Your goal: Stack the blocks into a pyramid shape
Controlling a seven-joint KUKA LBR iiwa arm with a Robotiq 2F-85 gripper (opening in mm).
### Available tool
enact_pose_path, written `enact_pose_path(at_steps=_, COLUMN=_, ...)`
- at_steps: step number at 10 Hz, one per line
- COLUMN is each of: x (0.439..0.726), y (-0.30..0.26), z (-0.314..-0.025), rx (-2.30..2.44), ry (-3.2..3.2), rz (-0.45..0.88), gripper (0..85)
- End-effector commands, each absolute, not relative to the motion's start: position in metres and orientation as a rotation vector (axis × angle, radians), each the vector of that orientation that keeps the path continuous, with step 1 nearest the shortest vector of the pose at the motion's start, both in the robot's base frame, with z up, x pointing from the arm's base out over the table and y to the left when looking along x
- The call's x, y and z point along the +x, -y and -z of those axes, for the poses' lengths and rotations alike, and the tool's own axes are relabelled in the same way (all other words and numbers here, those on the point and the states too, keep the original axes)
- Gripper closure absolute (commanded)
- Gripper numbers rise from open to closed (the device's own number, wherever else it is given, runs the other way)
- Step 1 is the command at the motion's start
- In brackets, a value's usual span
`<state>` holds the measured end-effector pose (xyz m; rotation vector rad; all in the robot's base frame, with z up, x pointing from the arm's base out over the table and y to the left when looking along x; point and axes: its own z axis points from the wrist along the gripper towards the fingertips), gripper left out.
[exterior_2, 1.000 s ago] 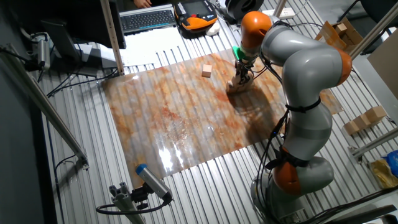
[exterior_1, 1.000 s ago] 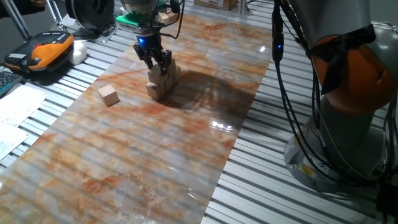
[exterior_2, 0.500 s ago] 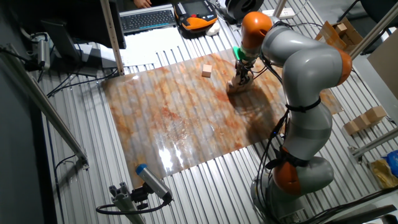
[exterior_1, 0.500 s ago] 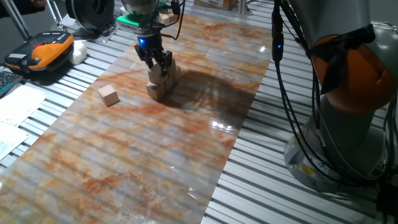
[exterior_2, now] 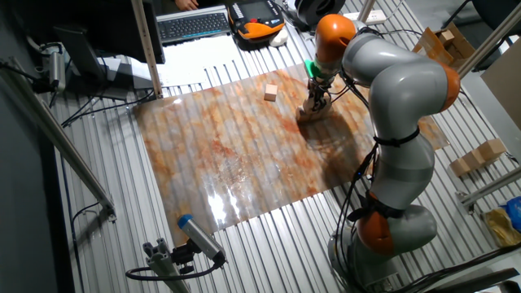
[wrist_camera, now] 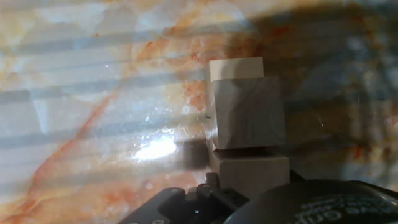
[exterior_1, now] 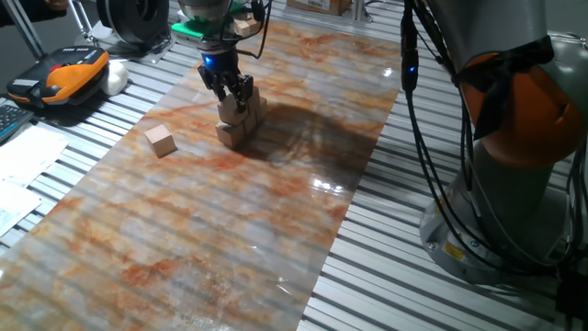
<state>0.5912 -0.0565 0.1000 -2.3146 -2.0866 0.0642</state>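
Marbled mat (exterior_1: 230,211), claw (exterior_1: 230,93) right atop the stacked blocks (exterior_1: 241,119), gripping one.

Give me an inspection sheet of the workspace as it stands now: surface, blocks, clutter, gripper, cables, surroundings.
Surface: marbled orange-grey mat on a slatted metal table, with glare patches.
Job's things: stack of wooden blocks under the hand; an upper block lies across two lower ones in the hand view. One loose block lies apart on the mat.
Clutter: nothing seen on the mat.
Gripper: gripper right over the stack; closed on a block.
Cables: black cables hang along the arm.
Surroundings: orange-black pendant, keyboard, more wooden blocks off the mat.
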Motion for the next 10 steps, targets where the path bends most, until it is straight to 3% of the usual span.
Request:
enact_pose_path(at_steps=1, x=0.5912, y=0.0565, z=-0.0999, rx=-2.316, ry=2.083, rz=-0.076, gripper=34.0)
enact_pose_path(at_steps=10, x=0.5919, y=0.0576, z=-0.1006, rx=-2.33, ry=2.056, rz=-0.1, gripper=34.0)
